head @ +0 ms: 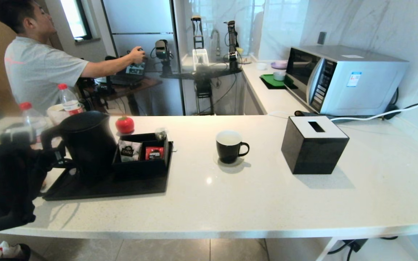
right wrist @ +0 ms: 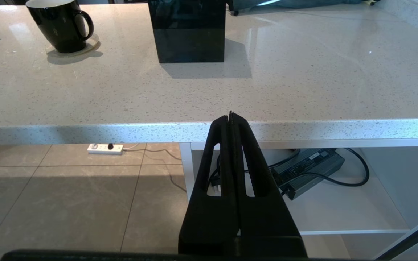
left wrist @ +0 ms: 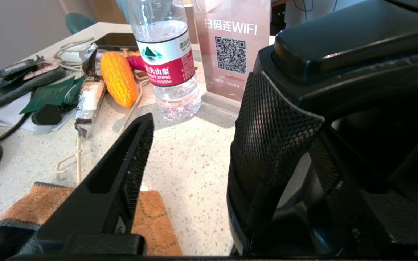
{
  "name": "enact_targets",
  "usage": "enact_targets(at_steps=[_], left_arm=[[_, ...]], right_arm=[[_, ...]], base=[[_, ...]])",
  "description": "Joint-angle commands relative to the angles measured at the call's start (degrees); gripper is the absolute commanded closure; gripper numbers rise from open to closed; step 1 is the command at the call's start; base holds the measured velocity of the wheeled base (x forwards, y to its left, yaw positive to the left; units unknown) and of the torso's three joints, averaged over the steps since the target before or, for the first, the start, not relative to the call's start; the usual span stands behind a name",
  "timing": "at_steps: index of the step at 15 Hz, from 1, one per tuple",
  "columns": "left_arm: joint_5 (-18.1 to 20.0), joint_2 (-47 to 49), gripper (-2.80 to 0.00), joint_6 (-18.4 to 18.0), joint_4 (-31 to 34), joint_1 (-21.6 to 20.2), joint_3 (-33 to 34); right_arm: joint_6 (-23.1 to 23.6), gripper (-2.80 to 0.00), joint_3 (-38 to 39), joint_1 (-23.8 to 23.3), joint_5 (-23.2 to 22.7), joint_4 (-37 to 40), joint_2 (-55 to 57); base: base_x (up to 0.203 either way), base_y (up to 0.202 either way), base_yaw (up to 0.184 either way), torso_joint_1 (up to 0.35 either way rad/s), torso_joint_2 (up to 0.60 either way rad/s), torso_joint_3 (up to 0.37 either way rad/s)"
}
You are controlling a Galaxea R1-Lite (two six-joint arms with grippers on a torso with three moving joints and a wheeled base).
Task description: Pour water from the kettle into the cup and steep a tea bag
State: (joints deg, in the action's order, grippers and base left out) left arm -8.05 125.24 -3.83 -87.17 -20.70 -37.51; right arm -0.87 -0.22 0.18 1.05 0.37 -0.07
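Note:
The matte black kettle (head: 85, 145) stands on the black tray (head: 122, 188) at the left of the counter. My left gripper (head: 54, 154) is at its loop handle (left wrist: 274, 145). It is open, and one finger (left wrist: 122, 174) stands well clear of the handle, which sits between the jaws. The black cup (head: 229, 146) with its white inside rests on a round coaster mid-counter, also in the right wrist view as the cup (right wrist: 62, 25). No tea bag shows in the cup. My right gripper (right wrist: 230, 115) is shut on nothing, low in front of the counter's edge.
A black compartment box (head: 142, 159) on the tray holds a white packet and a red one. A black tissue box (head: 314, 145) stands right of the cup, a microwave (head: 343, 78) behind it. Water bottle (left wrist: 167, 65), toy corn (left wrist: 119, 78) and orange cloth (left wrist: 151, 221) lie beside the kettle. A person (head: 38, 61) stands behind.

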Motion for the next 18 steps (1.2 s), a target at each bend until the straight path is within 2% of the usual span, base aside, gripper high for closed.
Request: enact_targets(at_steps=[1, 4, 10, 13, 17, 18], left_arm=[[0.26, -1.33, -2.8, -0.04, -2.78, -0.18, 0.94], [2.3, -3.16, -2.8, -0.04, -2.78, -0.55, 3.55], [2.61, -8.66, -2.8, 0.05, -2.78, -0.99, 10.38], [4.19, -12.69, -2.8, 0.05, -2.78, -2.3, 16.58], [4.46, -18.64, -2.8, 0.13, -2.78, -3.6, 25.38], [4.68, -20.35, 0.0, 0.14, -2.78, -3.75, 28.22]], right_arm=[[-0.01, 0.0, -0.04, -0.01, 0.01, -0.02, 0.07], [-0.01, 0.0, -0.04, -0.01, 0.01, -0.02, 0.07], [-0.01, 0.0, -0.04, -0.01, 0.01, -0.02, 0.07], [-0.01, 0.0, -0.04, -0.01, 0.01, -0.02, 0.07], [-0.01, 0.0, -0.03, -0.01, 0.01, -0.02, 0.07], [-0.01, 0.0, -0.04, -0.01, 0.01, -0.02, 0.07]], base=[[0.0, 0.0, 0.0, 0.0, 0.0, 0.0], [0.0, 0.0, 0.0, 0.0, 0.0, 0.0], [0.0, 0.0, 0.0, 0.0, 0.0, 0.0], [0.0, 0.0, 0.0, 0.0, 0.0, 0.0], [0.0, 0.0, 0.0, 0.0, 0.0, 0.0], [0.0, 0.0, 0.0, 0.0, 0.0, 0.0]])
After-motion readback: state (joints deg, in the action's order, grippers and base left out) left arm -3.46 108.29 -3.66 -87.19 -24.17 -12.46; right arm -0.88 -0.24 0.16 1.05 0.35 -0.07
